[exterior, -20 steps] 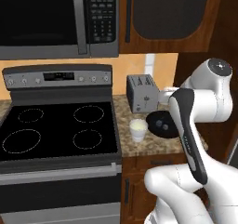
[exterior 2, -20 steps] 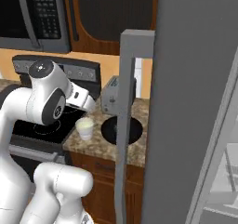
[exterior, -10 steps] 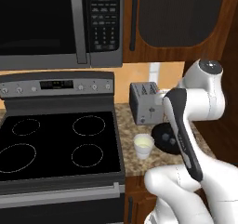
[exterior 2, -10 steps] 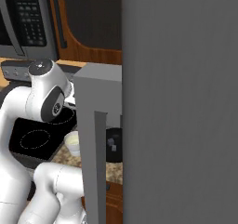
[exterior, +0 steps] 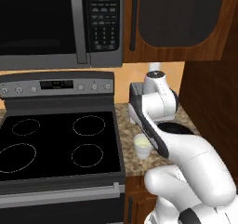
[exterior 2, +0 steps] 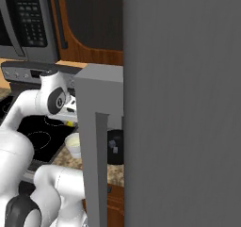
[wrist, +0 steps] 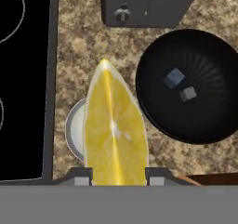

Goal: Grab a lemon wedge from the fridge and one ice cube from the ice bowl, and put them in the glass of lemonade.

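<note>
In the hand view my gripper [wrist: 116, 174] is shut on the lemon wedge [wrist: 115, 125], a bright yellow slice standing up between the two fingertips [wrist: 81, 175]. Directly behind the wedge sits the glass of lemonade [wrist: 74, 128], mostly hidden by it. To its right lies the black ice bowl [wrist: 190, 86] with two ice cubes [wrist: 174, 77] inside. From the left base view, the glass [exterior: 142, 146] stands on the counter by the stove, and the bowl's rim [exterior: 174, 125] shows behind my arm. The grey fridge door [exterior 2: 179, 103] covers the right half of the right base view, beside the glass [exterior 2: 74, 144] and the bowl [exterior 2: 115, 146].
A silver toaster [wrist: 148, 4] stands at the back of the granite counter [wrist: 74, 46], just behind the glass and bowl. The black stove top [exterior: 56, 144] borders the counter on the left. A microwave [exterior: 60, 25] and wooden cabinets hang above.
Both base views have shifted, so the camera has moved: stove and counter look nearer, and the fridge door covers more of the right view. My arm now bends over the glass.
</note>
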Tool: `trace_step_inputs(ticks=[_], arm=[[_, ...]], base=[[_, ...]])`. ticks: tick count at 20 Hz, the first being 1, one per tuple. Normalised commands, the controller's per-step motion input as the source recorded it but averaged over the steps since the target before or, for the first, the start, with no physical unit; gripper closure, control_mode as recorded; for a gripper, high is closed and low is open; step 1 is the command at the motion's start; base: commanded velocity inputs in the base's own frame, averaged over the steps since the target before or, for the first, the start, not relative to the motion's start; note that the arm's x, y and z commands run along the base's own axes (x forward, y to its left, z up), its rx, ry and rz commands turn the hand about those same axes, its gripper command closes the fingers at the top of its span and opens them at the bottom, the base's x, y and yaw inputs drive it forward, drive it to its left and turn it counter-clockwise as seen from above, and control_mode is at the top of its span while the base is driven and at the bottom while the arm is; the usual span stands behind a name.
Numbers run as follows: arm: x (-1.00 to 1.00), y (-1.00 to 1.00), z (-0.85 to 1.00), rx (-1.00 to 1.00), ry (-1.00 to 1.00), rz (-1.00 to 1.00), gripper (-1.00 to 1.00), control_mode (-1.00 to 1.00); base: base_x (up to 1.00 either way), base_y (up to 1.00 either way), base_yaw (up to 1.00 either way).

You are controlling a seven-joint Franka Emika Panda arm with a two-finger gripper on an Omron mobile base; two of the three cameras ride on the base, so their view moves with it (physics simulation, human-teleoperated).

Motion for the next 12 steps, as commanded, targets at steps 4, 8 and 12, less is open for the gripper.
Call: trace_step_inputs(ticks=[4,8,12], arm=[[0.30,0.06,-0.61,0.00,0.12,0.05,1.00,-1.00],[0.02,0.23,-0.74,-0.06,0.08,0.07,1.00,-1.00],[0.12,0.03,-0.60,-0.03,0.05,0.04,1.00,-1.00]], base=[[0.00,0.00,0.00],[0.00,0.00,0.00],[0.00,0.00,0.00]])
